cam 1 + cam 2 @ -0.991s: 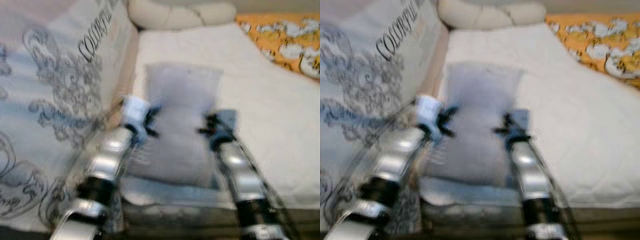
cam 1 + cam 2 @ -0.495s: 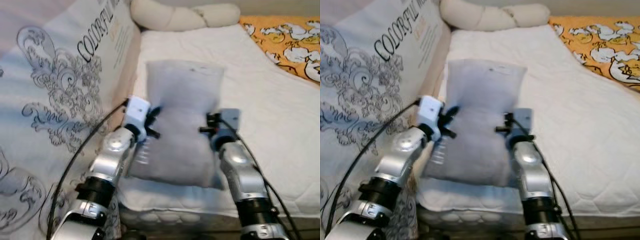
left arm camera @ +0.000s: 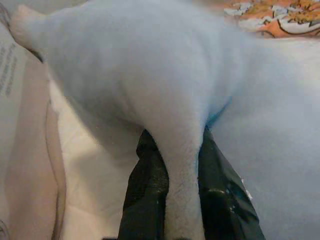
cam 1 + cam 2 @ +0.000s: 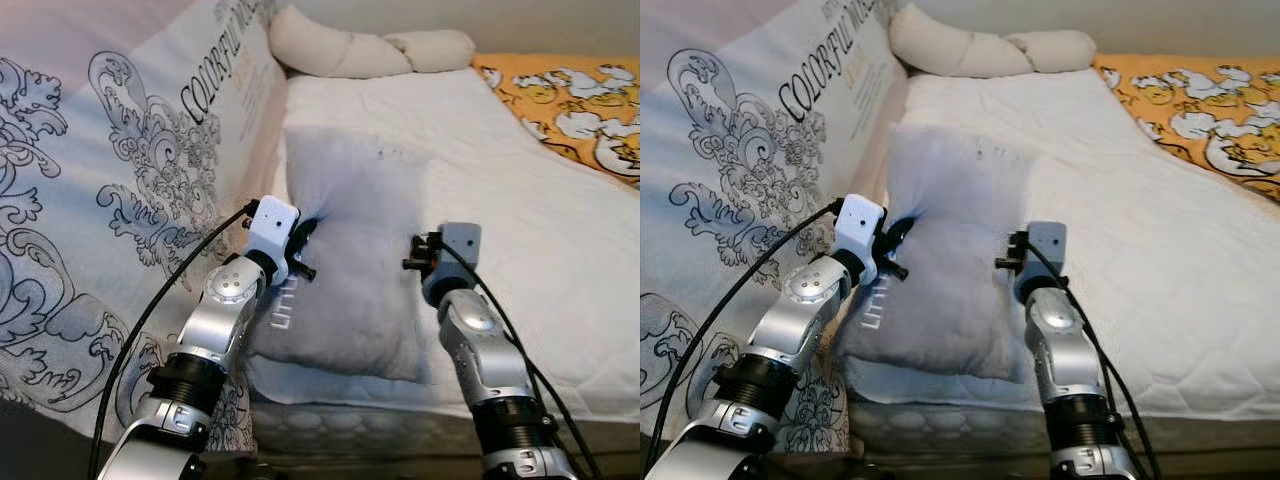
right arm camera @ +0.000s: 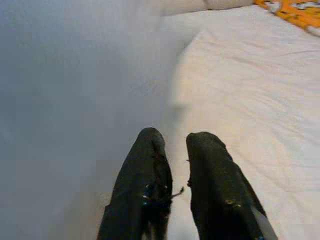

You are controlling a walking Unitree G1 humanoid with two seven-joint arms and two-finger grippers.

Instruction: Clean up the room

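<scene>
Head views: you see the grey pillow (image 4: 350, 265) at frame centre on the bed (image 4: 520, 230), long axis running away from you, between both arms.
Left wrist view: left gripper (image 3: 182, 165) fingers pinch a pillow fold.
Right wrist view: right gripper (image 5: 172, 150) fingers narrow, holding nothing, pillow beside them.

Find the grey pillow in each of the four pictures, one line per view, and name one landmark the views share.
Left eye view: grey pillow at centre, on the white mattress.
Right eye view: centre-left, between the two arms.
Left wrist view: across the upper frame, a fold pinched in the left gripper.
Right wrist view: the left half, beside the right gripper.
Shared landmark: the orange patterned blanket.
</scene>
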